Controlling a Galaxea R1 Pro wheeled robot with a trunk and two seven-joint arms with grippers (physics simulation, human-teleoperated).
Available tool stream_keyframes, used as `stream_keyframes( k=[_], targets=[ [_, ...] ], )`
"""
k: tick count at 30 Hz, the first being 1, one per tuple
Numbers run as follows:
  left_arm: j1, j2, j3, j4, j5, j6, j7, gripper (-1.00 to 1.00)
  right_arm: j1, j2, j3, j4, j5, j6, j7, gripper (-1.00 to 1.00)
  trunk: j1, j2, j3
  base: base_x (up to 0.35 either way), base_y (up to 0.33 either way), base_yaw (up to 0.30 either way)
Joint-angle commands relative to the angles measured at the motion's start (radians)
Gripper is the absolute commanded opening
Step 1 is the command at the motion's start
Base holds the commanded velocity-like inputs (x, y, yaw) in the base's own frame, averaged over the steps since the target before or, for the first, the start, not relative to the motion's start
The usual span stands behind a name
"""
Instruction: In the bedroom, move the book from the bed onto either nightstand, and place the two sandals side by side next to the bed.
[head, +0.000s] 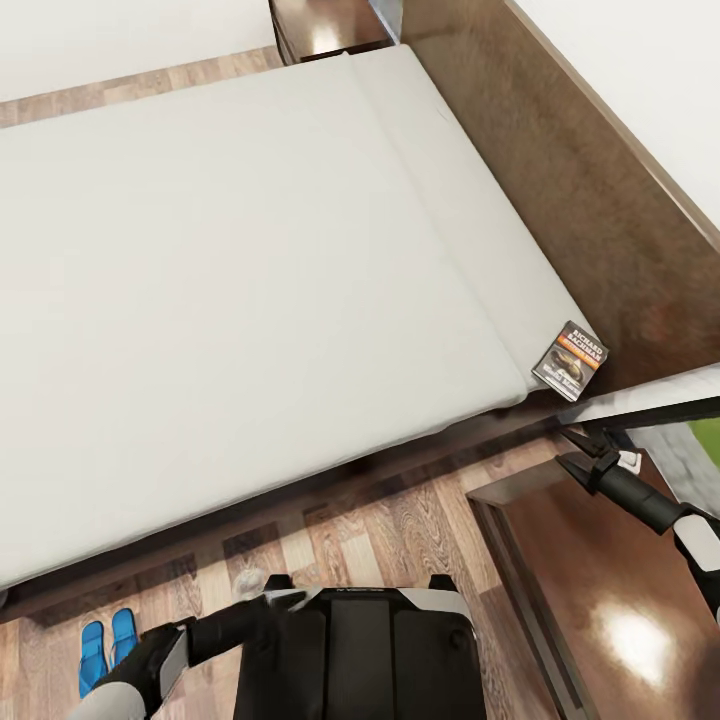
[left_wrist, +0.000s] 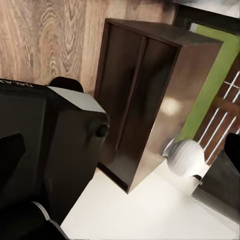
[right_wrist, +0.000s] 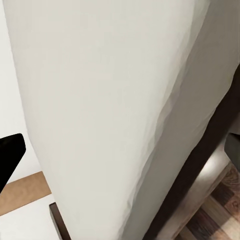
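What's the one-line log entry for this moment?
small dark paperback book: on mattress corner by headboard | right end effector: open, below it | blue flip-flops: together on floor | nightstand: right

Brown wood-plank floor (head: 400, 540) runs along the near side of the wide bed frame (head: 590, 200); its dark headboard stands against a white wall (head: 640, 80); a second strip of white wall (head: 120, 35) lies past the far edge; a glossy dark cabinet (head: 610, 610) stands under the right arm, a bright glare on its top; green grass (head: 706, 435) shows just beyond it, through a window.
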Motion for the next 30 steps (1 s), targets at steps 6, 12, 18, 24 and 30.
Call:
stream_keyframes(
  k=[6, 12, 18, 24, 30],
  targets=[
    [-0.004, -0.004, 0.005, -0.247, 0.032, 0.195, -0.038, 1.00, -0.001, 0.000, -0.001, 0.001, -0.002, 0.006, 0.001, 1.00, 0.001, -0.001, -0.001, 0.000, 0.000, 0.000],
    [-0.010, -0.022, 0.001, -0.375, 0.038, 0.305, -0.044, 1.00, -0.001, 0.000, -0.001, 0.001, -0.002, 0.005, 0.001, 1.00, 0.001, -0.001, -0.001, 0.000, 0.000, 0.000],
    [-0.016, -0.090, -0.014, -0.450, 0.039, 0.343, -0.075, 1.00, -0.001, 0.000, -0.001, -0.001, 0.000, 0.004, 0.000, 1.00, 0.001, -0.001, -0.001, 0.000, 0.000, 0.000],
    [-0.017, -0.142, -0.161, -0.471, 0.038, 0.376, -0.098, 1.00, -0.001, 0.000, -0.001, 0.000, 0.001, 0.004, 0.000, 1.00, 0.001, -0.001, -0.001, 0.000, 0.000, 0.000],
    [-0.012, -0.147, -0.251, -0.479, 0.039, 0.385, -0.179, 1.00, -0.001, 0.000, -0.001, 0.001, 0.002, 0.004, 0.000, 1.00, 0.001, -0.001, -0.001, 0.000, 0.000, 0.000]
  ],
)
